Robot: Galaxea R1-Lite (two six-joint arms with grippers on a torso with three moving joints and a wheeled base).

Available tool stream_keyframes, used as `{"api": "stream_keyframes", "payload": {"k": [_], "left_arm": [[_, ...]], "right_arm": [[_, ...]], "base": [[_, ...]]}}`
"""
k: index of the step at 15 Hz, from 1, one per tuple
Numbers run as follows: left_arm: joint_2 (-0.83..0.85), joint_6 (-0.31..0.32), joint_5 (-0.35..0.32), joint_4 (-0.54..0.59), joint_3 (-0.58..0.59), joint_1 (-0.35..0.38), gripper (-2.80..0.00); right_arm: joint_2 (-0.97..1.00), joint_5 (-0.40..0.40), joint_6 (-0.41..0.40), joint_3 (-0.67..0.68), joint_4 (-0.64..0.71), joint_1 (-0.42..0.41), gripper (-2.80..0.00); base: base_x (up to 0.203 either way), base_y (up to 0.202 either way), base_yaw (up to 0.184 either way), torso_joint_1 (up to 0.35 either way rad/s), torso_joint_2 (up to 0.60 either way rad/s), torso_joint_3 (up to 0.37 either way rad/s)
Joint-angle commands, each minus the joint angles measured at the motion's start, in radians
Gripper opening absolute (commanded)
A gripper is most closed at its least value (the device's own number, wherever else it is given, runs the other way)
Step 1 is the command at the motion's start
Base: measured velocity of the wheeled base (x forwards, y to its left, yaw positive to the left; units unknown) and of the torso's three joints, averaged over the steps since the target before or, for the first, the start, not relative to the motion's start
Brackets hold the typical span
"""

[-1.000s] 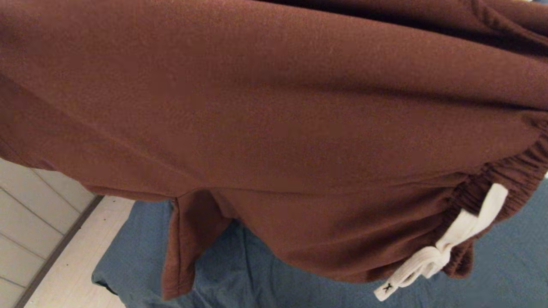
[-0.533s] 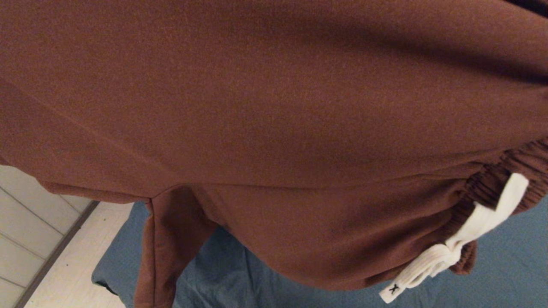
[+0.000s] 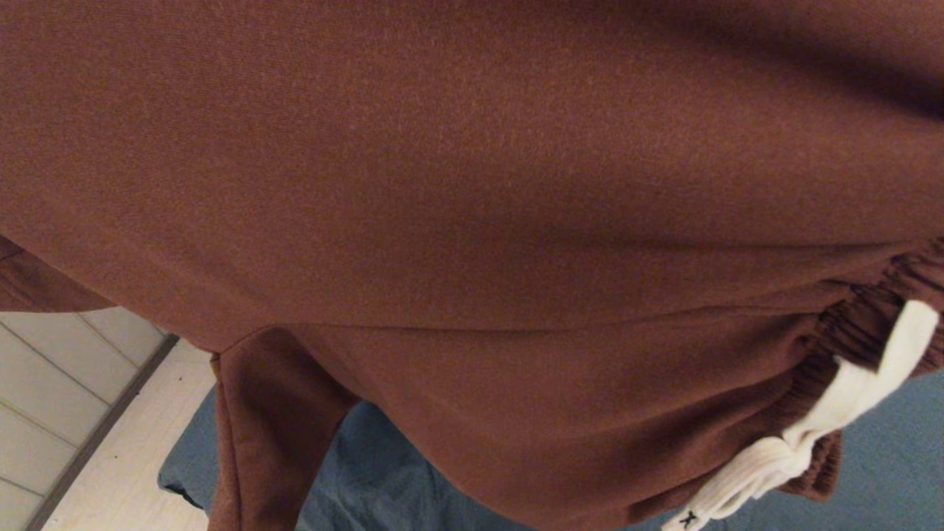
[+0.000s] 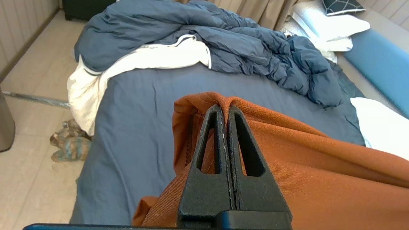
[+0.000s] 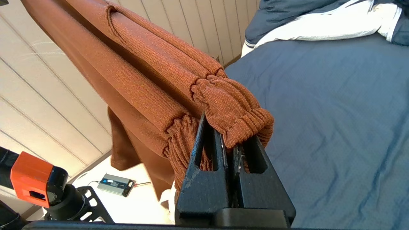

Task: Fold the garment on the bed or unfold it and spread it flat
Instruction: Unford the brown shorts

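The rust-brown garment (image 3: 472, 192) hangs in the air close before the head camera and fills most of that view, hiding both arms there. Its gathered waistband (image 3: 863, 332) and white drawstring (image 3: 804, 442) hang at the right; one leg (image 3: 258, 428) droops at the lower left over the bed (image 3: 885, 457). My left gripper (image 4: 225, 110) is shut on a hemmed fold of the garment (image 4: 319, 166) above the blue sheet. My right gripper (image 5: 229, 140) is shut on the bunched elastic waistband (image 5: 233, 108), the cloth stretching away from it.
A rumpled dark blue duvet (image 4: 223, 38) with white lining lies at the far end of the bed (image 4: 134, 127), white pillows (image 4: 329, 25) beyond it. Pale floor (image 3: 125, 457) and a panelled wall (image 5: 48, 95) flank the bed's left side. A small grey box (image 5: 115, 184) lies on the floor.
The garment has risen nearer the head camera and spread wider in view. The drawstring end has slid towards the lower right edge and the hanging leg has moved left.
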Motion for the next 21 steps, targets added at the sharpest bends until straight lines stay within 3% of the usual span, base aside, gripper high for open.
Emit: {"api": "stream_keyframes", "payload": {"k": [1, 8, 11, 14, 21], "left_arm": [[-0.002, 0.001, 0.0, 0.003, -0.002, -0.001, -2.8], [0.191, 0.0, -0.005, -0.051, -0.06, -0.001, -2.8], [0.363, 0.017, -0.005, -0.087, -0.144, 0.034, -2.8], [0.533, 0.086, -0.001, -0.229, -0.162, 0.08, -2.8], [0.932, 0.136, 0.043, -0.581, -0.172, 0.094, -2.8]], "right_arm": [[0.007, 0.001, 0.0, -0.002, 0.007, 0.0, -2.8], [0.105, -0.004, -0.019, -0.008, 0.0, -0.046, -2.8], [0.203, -0.007, -0.056, -0.001, -0.016, -0.201, -2.8], [0.344, 0.004, -0.068, 0.023, -0.176, -0.338, -2.8], [0.607, -0.002, -0.071, 0.056, -0.448, -0.439, -2.8]], "base": [[0.0, 0.0, 0.0, 0.0, 0.0, 0.0], [0.0, 0.0, 0.0, 0.0, 0.0, 0.0], [0.0, 0.0, 0.0, 0.0, 0.0, 0.0], [0.0, 0.0, 0.0, 0.0, 0.0, 0.0], [0.0, 0.0, 0.0, 0.0, 0.0, 0.0]]}}
